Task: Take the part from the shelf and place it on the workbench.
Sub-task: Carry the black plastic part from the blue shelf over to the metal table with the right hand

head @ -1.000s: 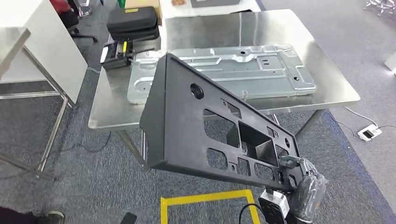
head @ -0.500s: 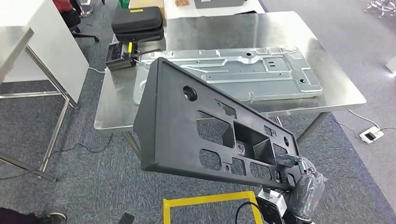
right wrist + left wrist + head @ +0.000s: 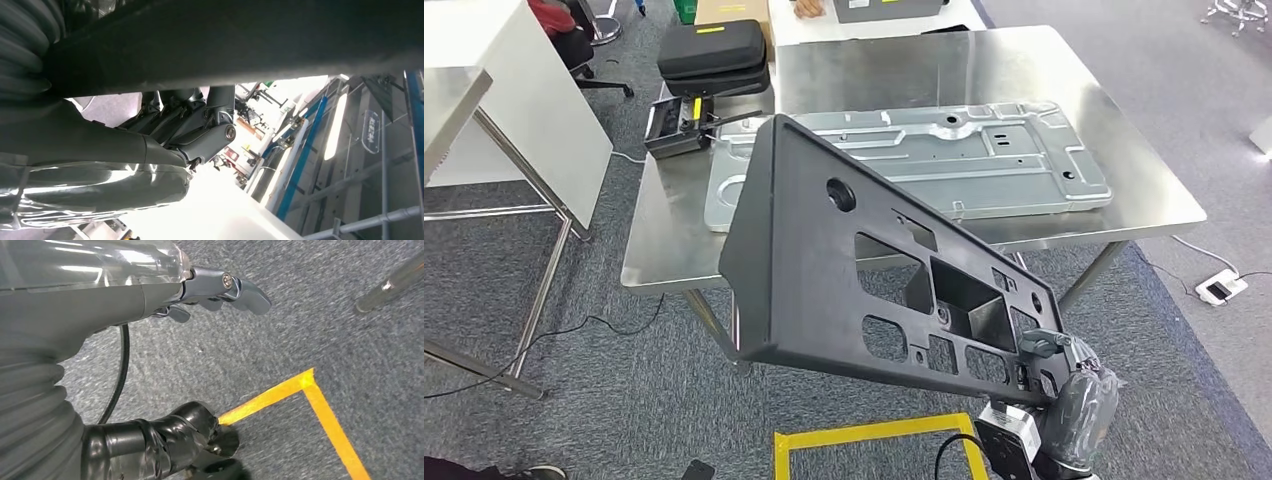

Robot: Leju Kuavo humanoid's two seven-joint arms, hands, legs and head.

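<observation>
Part: black plastic panel (image 3: 824,265), long and flat with many cut-outs, carried tilted in the air in front of the workbench (image 3: 1144,190); not yet set down.
Right hand: right hand (image 3: 1064,372) grips the panel at its low near corner, fingers hooked through a cut-out; in the right wrist view the fingers (image 3: 192,122) press up against the dark underside of the panel.
Left hand: left hand (image 3: 210,290) hangs over the carpet, fingers loosely extended, holding nothing.
Risk 1: the panel is held at one end only, so its far raised corner has a long lever arm; judged likely to twist or slip out of the grip if the arm moves abruptly.
Risk 2: the raised corner overlaps the stamped metal sheet (image 3: 944,150) in the head view; lowering there would set one part on the other or scrape it.
Risk 3: the black printer-like device (image 3: 682,122) sits at the bench's far left edge, near the swing path.
Open room: bare steel shows along the bench's near edge and right side; the strip is narrow for the panel's length.
Floor: yellow tape mark (image 3: 864,432) lies below the panel.
</observation>
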